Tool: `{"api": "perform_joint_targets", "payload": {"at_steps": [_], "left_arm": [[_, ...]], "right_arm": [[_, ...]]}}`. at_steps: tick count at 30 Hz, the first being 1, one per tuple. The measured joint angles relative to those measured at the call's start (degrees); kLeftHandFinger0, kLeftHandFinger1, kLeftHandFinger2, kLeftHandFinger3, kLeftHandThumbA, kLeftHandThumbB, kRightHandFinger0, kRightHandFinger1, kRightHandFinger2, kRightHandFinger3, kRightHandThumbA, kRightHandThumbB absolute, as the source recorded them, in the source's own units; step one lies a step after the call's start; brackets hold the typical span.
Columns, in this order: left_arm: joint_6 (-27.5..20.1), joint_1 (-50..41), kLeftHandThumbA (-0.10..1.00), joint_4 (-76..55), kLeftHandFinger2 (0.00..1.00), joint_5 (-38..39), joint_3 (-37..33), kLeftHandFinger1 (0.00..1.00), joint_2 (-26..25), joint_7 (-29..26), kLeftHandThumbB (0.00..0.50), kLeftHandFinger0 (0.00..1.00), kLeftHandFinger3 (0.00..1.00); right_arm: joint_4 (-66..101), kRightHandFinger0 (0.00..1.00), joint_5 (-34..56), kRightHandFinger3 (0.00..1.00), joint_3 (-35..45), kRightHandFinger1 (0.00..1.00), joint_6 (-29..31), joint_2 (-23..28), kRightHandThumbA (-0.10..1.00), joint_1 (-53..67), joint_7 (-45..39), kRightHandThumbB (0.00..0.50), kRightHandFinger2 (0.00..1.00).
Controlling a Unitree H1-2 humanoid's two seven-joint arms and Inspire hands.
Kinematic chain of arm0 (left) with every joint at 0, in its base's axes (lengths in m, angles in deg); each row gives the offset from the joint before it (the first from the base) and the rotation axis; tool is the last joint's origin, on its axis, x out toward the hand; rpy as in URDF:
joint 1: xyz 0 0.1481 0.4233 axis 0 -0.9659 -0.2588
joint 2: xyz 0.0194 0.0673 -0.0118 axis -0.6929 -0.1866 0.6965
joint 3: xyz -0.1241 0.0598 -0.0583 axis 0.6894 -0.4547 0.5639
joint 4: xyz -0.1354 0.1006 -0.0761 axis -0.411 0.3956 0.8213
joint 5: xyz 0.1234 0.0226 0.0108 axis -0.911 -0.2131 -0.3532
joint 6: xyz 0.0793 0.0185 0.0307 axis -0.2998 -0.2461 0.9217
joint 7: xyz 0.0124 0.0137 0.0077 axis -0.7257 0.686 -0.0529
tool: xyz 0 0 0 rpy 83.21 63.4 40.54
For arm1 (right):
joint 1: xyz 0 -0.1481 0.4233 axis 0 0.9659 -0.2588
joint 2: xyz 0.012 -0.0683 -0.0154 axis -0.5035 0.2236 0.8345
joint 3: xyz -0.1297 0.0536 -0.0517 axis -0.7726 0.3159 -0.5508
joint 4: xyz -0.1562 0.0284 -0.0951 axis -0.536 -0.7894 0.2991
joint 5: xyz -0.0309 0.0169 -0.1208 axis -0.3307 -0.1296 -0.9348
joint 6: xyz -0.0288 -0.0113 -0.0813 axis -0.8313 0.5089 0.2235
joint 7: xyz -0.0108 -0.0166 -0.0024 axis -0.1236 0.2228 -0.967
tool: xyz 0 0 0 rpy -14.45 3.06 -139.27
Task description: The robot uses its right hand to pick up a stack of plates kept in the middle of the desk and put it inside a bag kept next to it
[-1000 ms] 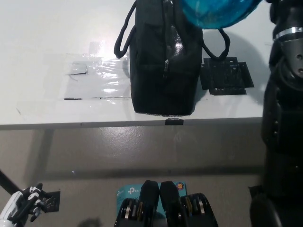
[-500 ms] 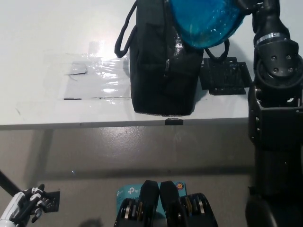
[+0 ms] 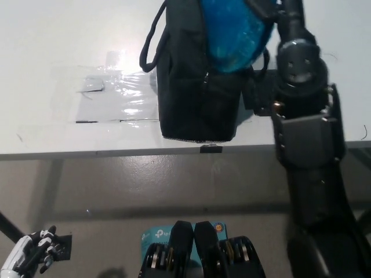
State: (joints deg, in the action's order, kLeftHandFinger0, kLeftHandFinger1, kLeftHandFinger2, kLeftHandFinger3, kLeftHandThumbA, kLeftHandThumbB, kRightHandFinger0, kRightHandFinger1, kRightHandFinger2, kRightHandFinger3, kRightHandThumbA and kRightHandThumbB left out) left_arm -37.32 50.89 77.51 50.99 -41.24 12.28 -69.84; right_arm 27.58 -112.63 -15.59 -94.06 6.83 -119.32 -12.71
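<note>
Plates held tilted over the bag's open top, insertion apparently in progress.

The blue plates (image 3: 235, 35) sit at the upper edge of the view, tipped on edge above the black bag (image 3: 194, 87), their lower rim at or just inside the opening; how deep cannot be told. The tilt judged deliberate, to pass a narrow mouth. The black right arm (image 3: 301, 116) reaches up from the lower right; the right hand itself is cut off at the top edge, so its grip on the plates is inferred, not seen. The bag stands upright near the front edge of the desk (image 3: 58, 46), a handle (image 3: 152, 46) looping out to the left. A clear taped sheet (image 3: 116, 98) lies beside it. A black mat (image 3: 255, 95) is partly hidden by the arm. The handles and the bag's rim may catch the plates. The white left hand (image 3: 29, 258) rests low, below the desk, fingers loosely curled around nothing.
</note>
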Motion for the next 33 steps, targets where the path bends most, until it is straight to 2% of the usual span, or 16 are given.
{"api": "perform_joint_targets", "payload": {"at_steps": [2,3,5,8,10,12,13,14,15,18,22,24,26,27,31,33], "left_arm": [[0.0,-0.1,0.52,0.0,0.44,0.0,0.0,0.25,0.0,0.0,0.500,0.03,0.48],[0.0,-0.1,0.52,0.0,0.44,0.0,0.0,0.25,0.0,0.0,0.500,0.03,0.49],[0.0,-0.2,0.53,0.0,0.44,0.0,0.0,0.25,0.1,0.0,0.500,0.02,0.48],[0.0,-0.2,0.53,0.0,0.43,0.0,-0.1,0.23,0.0,0.0,0.500,0.01,0.48],[-0.1,-0.1,0.52,0.2,0.45,0.0,-0.1,0.26,0.0,0.0,0.500,0.02,0.48],[-0.1,-0.1,0.51,0.2,0.45,0.0,-0.2,0.26,0.1,0.0,0.500,0.02,0.48],[-0.1,-0.1,0.51,0.2,0.45,0.0,-0.2,0.26,0.1,0.0,0.500,0.02,0.48],[-0.1,-0.1,0.51,0.2,0.45,0.0,-0.2,0.26,0.1,0.0,0.500,0.02,0.48],[-0.1,0.0,0.51,0.2,0.44,0.0,-0.2,0.26,0.2,0.0,0.500,0.02,0.48],[-0.1,0.0,0.51,0.3,0.43,0.0,-0.3,0.26,0.2,0.0,0.500,0.02,0.46],[-0.1,0.0,0.50,0.2,0.42,0.0,-0.5,0.25,0.2,0.0,0.500,0.01,0.45],[-0.1,0.0,0.50,0.2,0.42,0.0,-0.5,0.25,0.2,0.0,0.500,0.00,0.46],[-0.1,0.0,0.50,0.1,0.42,0.0,-0.5,0.25,0.2,0.0,0.500,0.01,0.47],[-0.1,0.0,0.50,0.1,0.42,0.0,-0.6,0.25,0.2,0.0,0.500,0.01,0.46],[0.0,0.0,0.49,0.0,0.41,0.0,-0.6,0.26,0.2,0.0,0.500,0.02,0.45],[0.0,0.0,0.48,-0.2,0.42,0.0,-0.7,0.26,0.2,0.0,0.500,0.02,0.45]], "right_arm": [[-1.9,0.00,-1.0,0.03,-1.8,0.00,0.0,-0.3,-0.10,-1.3,0.5,0.397,0.28],[-2.7,0.00,-1.4,0.14,-2.3,0.00,0.0,-0.5,-0.10,-1.9,0.6,0.351,0.33],[-6.2,0.00,-3.0,0.41,-3.5,0.01,0.0,-1.1,-0.10,-3.7,1.1,0.335,0.40],[-10.7,0.00,-5.2,0.58,-3.8,0.03,0.0,-1.8,-0.10,-6.3,1.2,0.284,0.44],[-12.9,0.00,-6.6,0.52,-4.1,0.02,0.0,-2.1,-0.10,-8.1,1.1,0.367,0.43],[-14.1,0.00,-7.7,0.44,-5.4,0.00,0.0,-2.1,-0.10,-9.1,1.1,0.366,0.28],[-14.3,0.00,-8.0,0.36,-6.1,0.00,0.0,-2.1,-0.10,-9.4,1.1,0.267,0.14],[-14.3,0.00,-8.3,0.38,-6.6,0.00,0.0,-2.1,-0.02,-9.5,1.1,0.180,0.17],[-14.3,0.00,-8.8,0.37,-7.1,0.00,0.0,-2.1,-0.06,-9.5,1.1,0.110,0.21],[-14.2,0.00,-9.7,0.55,-8.6,0.04,0.0,-1.9,-0.10,-8.8,1.1,0.039,0.41],[-14.0,0.00,-10.4,0.46,-9.4,0.00,0.0,-1.5,-0.10,-6.6,1.2,0.038,0.32],[-14.3,0.00,-10.8,0.46,-9.4,0.00,0.0,-1.2,-0.10,-5.0,1.7,0.033,0.33],[-14.9,0.00,-11.2,0.62,-9.3,0.03,0.0,-0.9,-0.10,-4.0,2.0,0.013,0.40],[-15.1,0.00,-11.6,0.64,-9.2,0.03,0.0,-0.9,-0.10,-3.6,2.3,0.030,0.41],[-16.8,0.00,-13.5,0.50,-8.7,0.03,0.3,-1.3,-0.10,-2.7,3.9,0.041,0.42],[-17.9,0.00,-14.1,0.40,-8.9,0.01,0.5,-1.4,-0.10,-2.4,4.5,0.054,0.37]]}}
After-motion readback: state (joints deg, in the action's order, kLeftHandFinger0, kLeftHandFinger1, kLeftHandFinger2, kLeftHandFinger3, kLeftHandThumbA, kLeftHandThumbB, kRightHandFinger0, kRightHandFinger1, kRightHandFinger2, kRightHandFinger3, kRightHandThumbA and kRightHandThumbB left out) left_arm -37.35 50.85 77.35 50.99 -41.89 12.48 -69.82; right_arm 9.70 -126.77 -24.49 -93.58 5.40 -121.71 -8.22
